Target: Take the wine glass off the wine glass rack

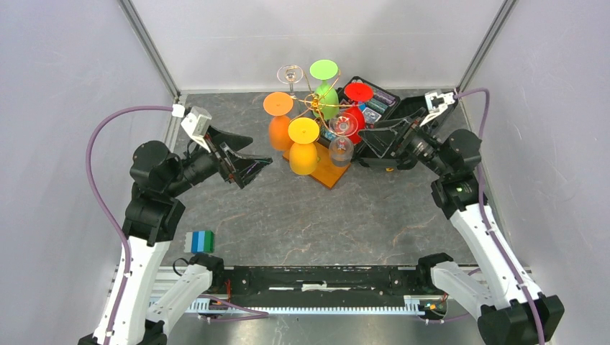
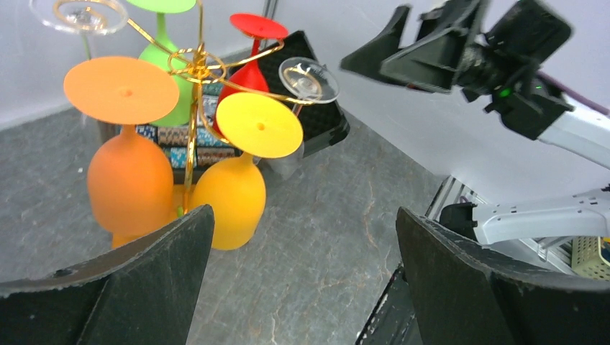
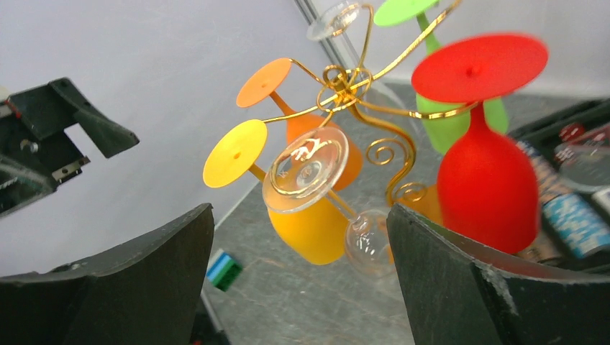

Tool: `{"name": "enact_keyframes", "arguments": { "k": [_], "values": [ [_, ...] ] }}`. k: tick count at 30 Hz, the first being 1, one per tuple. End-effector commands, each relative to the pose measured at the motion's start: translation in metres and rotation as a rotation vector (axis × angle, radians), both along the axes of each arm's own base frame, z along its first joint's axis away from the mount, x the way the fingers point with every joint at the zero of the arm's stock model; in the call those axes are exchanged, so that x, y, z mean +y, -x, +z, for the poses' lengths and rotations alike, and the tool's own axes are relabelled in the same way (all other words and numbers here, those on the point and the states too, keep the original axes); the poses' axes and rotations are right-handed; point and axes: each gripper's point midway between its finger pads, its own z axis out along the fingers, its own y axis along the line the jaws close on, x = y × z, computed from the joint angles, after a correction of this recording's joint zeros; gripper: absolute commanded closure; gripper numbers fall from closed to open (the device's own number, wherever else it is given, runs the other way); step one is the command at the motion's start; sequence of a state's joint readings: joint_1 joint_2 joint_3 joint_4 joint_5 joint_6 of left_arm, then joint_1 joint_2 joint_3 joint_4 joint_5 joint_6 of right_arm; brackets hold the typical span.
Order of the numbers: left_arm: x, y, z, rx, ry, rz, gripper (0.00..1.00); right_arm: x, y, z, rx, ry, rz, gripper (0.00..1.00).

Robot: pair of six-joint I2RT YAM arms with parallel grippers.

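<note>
The gold wire wine glass rack [image 1: 314,105] stands on its orange-brown wooden base [image 1: 330,172] at the table's middle back. Orange [image 1: 279,126], yellow [image 1: 304,149], green [image 1: 325,88] and red [image 1: 357,100] glasses hang upside down on it, with a clear wine glass [image 1: 342,138] on its right side and another clear one [image 1: 290,74] behind. My right gripper [image 1: 360,147] is open just right of the near clear glass [image 3: 370,241], whose bowl hangs just beyond the fingertips. My left gripper [image 1: 260,151] is open and empty, left of the yellow glass [image 2: 230,201].
A black case [image 1: 383,106] with coloured contents lies open behind the right gripper, close to the rack. A small blue and green block [image 1: 202,241] sits near the left arm's base. Grey walls close in the table on three sides.
</note>
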State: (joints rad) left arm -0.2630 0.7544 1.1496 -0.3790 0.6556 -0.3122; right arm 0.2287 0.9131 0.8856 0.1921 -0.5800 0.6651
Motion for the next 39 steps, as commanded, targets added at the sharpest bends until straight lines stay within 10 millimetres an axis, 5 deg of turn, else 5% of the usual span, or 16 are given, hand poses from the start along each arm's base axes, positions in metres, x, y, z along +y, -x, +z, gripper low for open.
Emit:
{"name": "enact_keyframes", "arguments": {
  "k": [1, 12, 19, 28, 39],
  "values": [
    [-0.006, 0.015, 0.019, -0.097, 0.037, -0.079, 0.0, 0.01, -0.01, 0.0, 0.114, -0.14, -0.019, 0.08],
    [-0.009, 0.006, 0.009, -0.057, 0.056, -0.075, 0.0, 0.027, -0.02, -0.013, 0.268, -0.309, -0.074, 0.13],
    [-0.003, -0.004, -0.001, -0.039, 0.047, -0.009, 0.0, 0.022, -0.037, -0.029, 0.41, -0.354, -0.164, 0.29],
    [0.011, -0.022, -0.013, 0.002, 0.019, 0.118, 0.0, 0.021, -0.046, -0.022, 0.43, -0.382, -0.2, 0.49],
    [0.014, -0.031, -0.026, 0.049, -0.014, 0.154, 0.0, 0.032, -0.049, -0.019, 0.456, -0.322, -0.197, 0.62]
  ]
}}
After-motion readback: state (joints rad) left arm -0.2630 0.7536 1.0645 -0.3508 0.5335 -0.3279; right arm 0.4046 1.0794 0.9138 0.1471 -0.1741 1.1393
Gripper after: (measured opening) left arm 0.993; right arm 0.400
